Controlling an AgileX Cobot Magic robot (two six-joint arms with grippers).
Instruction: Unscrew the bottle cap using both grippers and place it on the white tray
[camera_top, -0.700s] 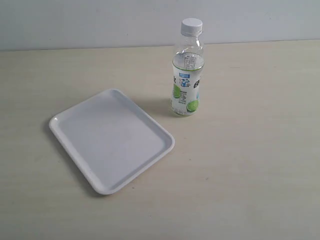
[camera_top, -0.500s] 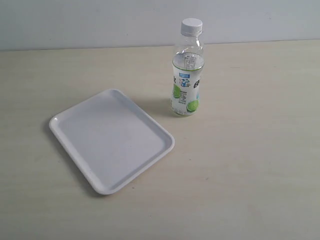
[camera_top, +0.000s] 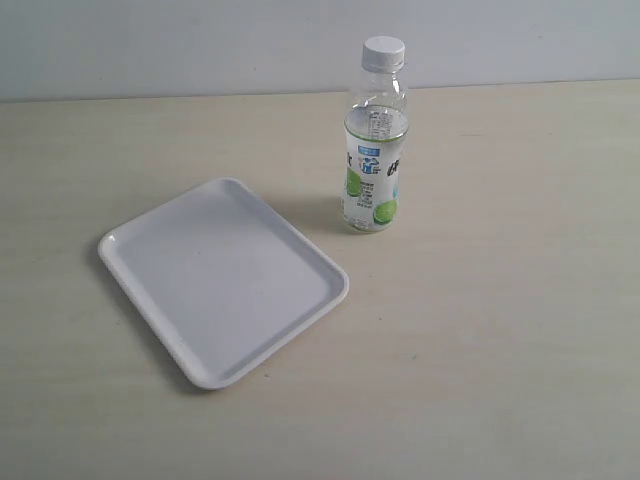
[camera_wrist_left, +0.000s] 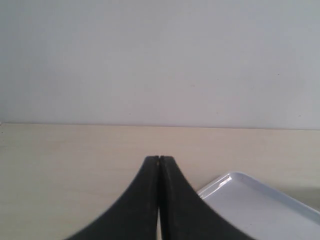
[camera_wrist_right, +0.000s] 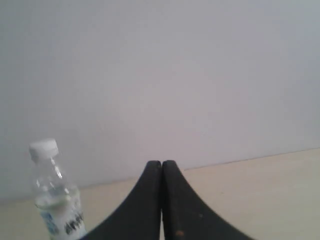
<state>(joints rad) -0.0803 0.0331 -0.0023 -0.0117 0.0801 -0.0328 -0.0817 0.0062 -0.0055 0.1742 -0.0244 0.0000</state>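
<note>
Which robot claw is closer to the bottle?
Right, probably. The right gripper has the bottle in its camera view, not touching it; the left gripper sees the white tray, no bottle.

The clear bottle (camera_top: 373, 150) stands upright on the tabletop (camera_top: 500, 300), with a lime-slice label and its white cap (camera_top: 384, 52) screwed on. The white tray (camera_top: 222, 280) lies flat nearby, askew and not touching it. The left hand (camera_wrist_left: 159, 159) and right hand (camera_wrist_right: 161, 162) each have their fingers pressed together.

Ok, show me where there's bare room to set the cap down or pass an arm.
The white tray is wholly bare. The table lies open right of the bottle and in front of it, and left of the tray. Only the strip between tray edge and bottle is tight.
</note>
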